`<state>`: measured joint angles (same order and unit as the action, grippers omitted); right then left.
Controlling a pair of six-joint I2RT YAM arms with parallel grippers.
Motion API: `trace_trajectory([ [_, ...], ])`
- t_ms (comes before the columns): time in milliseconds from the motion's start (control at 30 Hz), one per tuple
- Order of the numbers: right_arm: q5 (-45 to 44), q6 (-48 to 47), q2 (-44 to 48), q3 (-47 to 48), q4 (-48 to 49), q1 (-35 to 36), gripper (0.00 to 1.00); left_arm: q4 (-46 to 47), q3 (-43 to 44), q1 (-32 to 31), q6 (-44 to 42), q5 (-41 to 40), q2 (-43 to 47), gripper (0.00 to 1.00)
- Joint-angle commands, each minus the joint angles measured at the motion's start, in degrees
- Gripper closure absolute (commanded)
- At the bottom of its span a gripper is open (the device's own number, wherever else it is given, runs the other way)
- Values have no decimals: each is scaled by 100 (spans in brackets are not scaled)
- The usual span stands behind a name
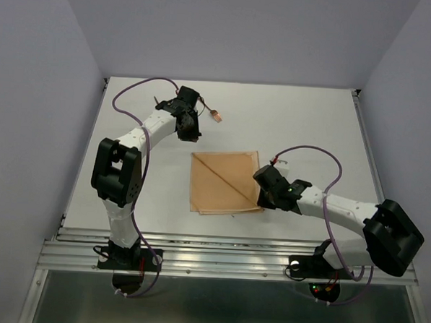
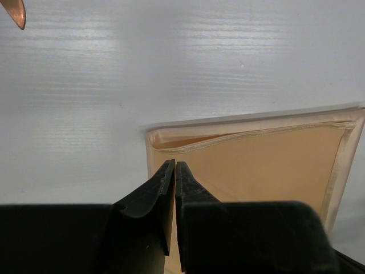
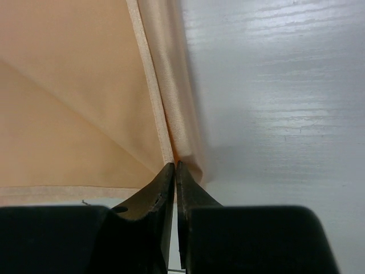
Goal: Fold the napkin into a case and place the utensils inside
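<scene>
From above, a thin tan napkin (image 1: 221, 183), folded square with a diagonal crease, lies mid-frame on the white table (image 1: 311, 123). The left gripper (image 1: 191, 135) hangs just above and left of the napkin's upper left corner, clear of it. A thin reddish-brown utensil with a paler forked head (image 1: 215, 116) lies just to the right of that gripper. The right gripper (image 1: 263, 199) sits at the napkin's lower right corner.

The left wrist view shows the left gripper (image 2: 174, 165) with fingers pressed together and holding nothing. The napkin (image 2: 256, 165) fills the lower right, and a pointed reddish-brown tip (image 2: 14, 11) pokes in at the upper left.

In the right wrist view, the right gripper (image 3: 174, 165) is pinched onto the corner of the napkin (image 3: 74, 85), with bare table (image 3: 274, 103) on the right.
</scene>
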<state>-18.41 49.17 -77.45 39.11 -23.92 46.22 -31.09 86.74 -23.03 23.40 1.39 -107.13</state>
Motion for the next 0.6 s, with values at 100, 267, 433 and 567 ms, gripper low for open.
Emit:
trace_trajectory([
  [100, -154, -39, 512, 246, -306, 106, 90, -81, 273, 35, -11, -77, 360, 83],
  [267, 241, 40, 433, -78, 79, 107, 91, -90, 256, 35, -37, -77, 342, 84],
  [433, 365, 172, 38, -404, 537, 107, 91, -116, 265, 35, -46, -77, 368, 84],
  [567, 286, 207, -174, -343, 485, 107, 91, -160, 335, 35, -37, -77, 377, 84],
])
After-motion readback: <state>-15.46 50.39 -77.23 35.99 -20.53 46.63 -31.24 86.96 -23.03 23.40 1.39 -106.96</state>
